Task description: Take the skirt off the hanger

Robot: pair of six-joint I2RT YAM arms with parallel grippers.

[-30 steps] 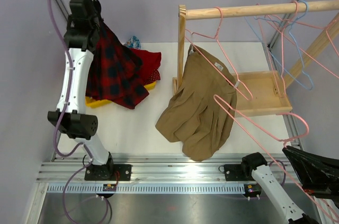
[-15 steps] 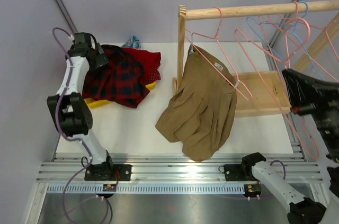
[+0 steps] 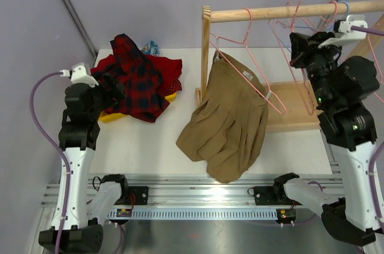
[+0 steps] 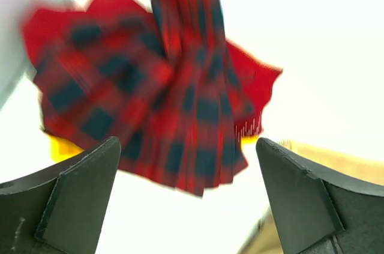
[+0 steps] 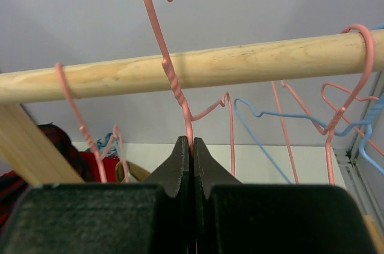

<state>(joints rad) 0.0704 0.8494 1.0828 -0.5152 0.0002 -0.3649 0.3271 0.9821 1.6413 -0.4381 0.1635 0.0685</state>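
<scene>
Left gripper (image 4: 187,146) sits wide open over the red plaid skirt (image 4: 180,86), right gripper (image 5: 192,143) is pinched tight on a pink hanger (image 5: 162,44) by the wooden rail (image 5: 252,63).

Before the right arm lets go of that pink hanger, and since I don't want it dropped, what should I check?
1. Grip: right gripper shut on the pink hanger: ok.
2. Hook seated over the wooden rod: not ok, it stands above the rod.
3. Other arm: left gripper open, holding nothing: ok.
4. Freed plaid skirt laid on the pile: ok.
5. All skirts off hangers: not ok, the tan skirt hangs from one on the rod.
</scene>
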